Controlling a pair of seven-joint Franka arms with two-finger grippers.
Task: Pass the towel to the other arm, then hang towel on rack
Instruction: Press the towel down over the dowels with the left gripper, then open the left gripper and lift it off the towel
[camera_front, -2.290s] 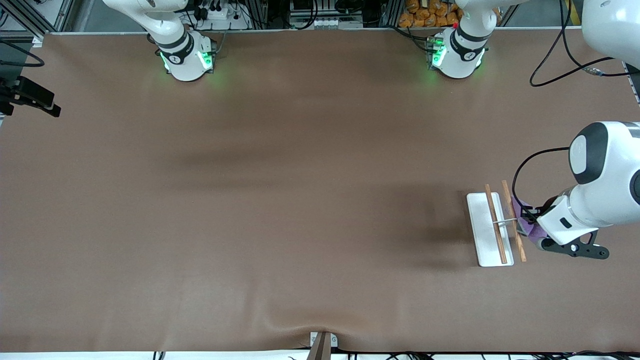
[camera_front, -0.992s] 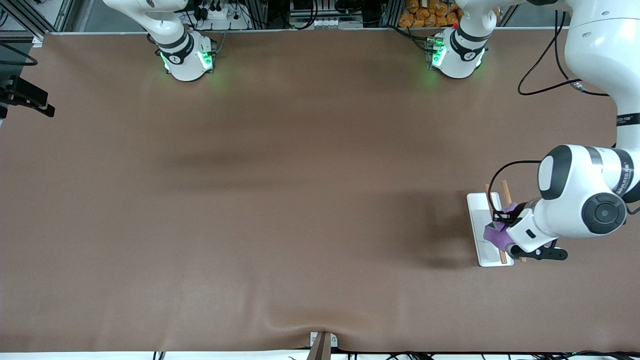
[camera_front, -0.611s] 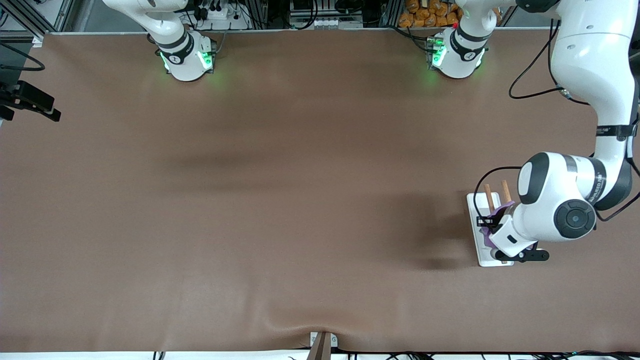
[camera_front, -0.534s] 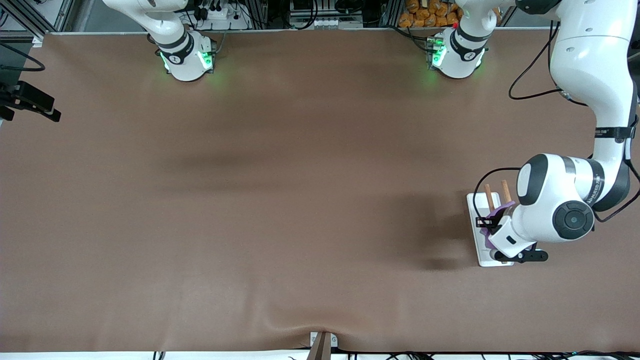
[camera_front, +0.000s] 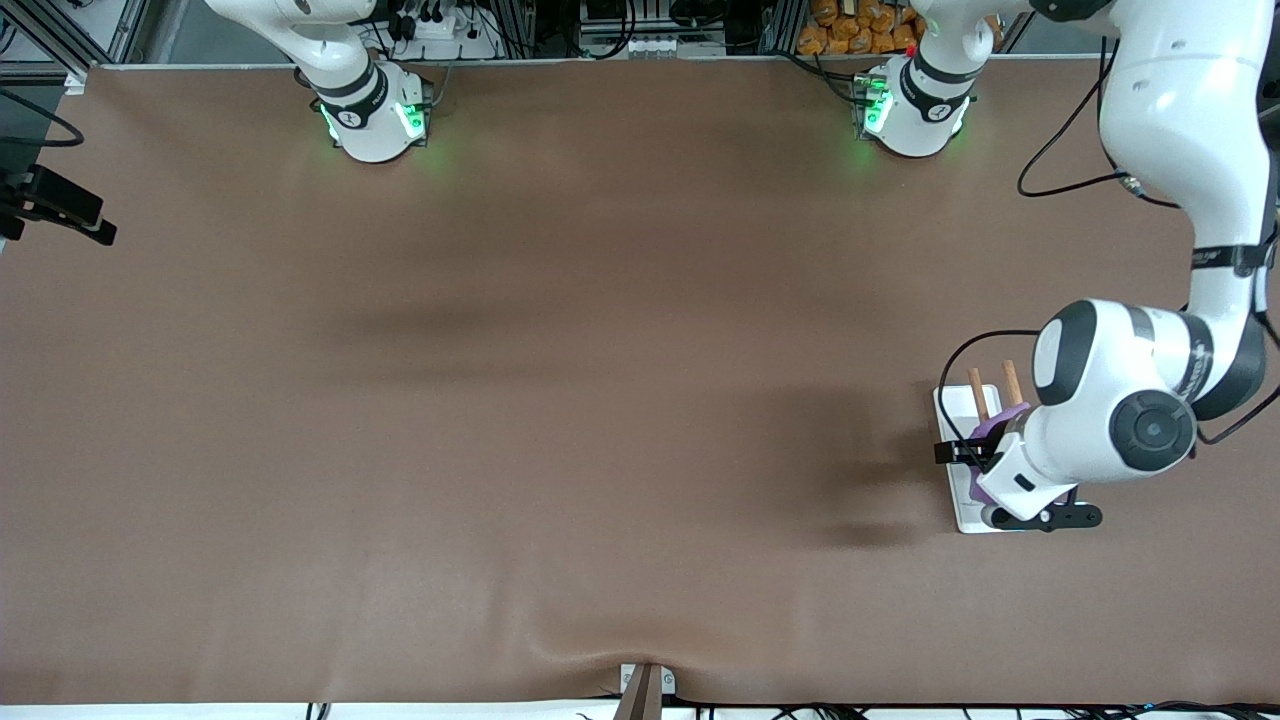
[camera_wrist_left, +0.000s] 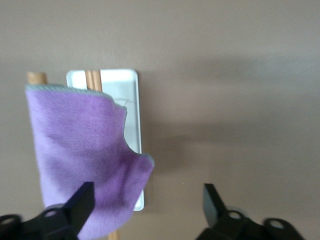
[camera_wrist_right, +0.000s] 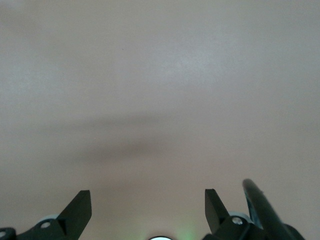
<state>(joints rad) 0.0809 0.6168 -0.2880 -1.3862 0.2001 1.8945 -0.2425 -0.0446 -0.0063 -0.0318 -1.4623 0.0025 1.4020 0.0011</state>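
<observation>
The right gripper (camera_wrist_right: 148, 207) waits over bare counter (camera_front: 560, 400), fingers (camera_wrist_right: 77, 210) spread apart. At the left arm's end, one towel (camera_wrist_left: 85, 160) drapes over the two wooden rods (camera_wrist_left: 93, 80) of the one rack (camera_front: 955, 410). The left gripper (camera_wrist_left: 148, 207) hangs over it, arm bent down steeply, fingers (camera_wrist_left: 80, 205) apart, one beside the cloth's edge.

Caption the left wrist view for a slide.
Open left gripper above the towel, draped over the rack.
</observation>
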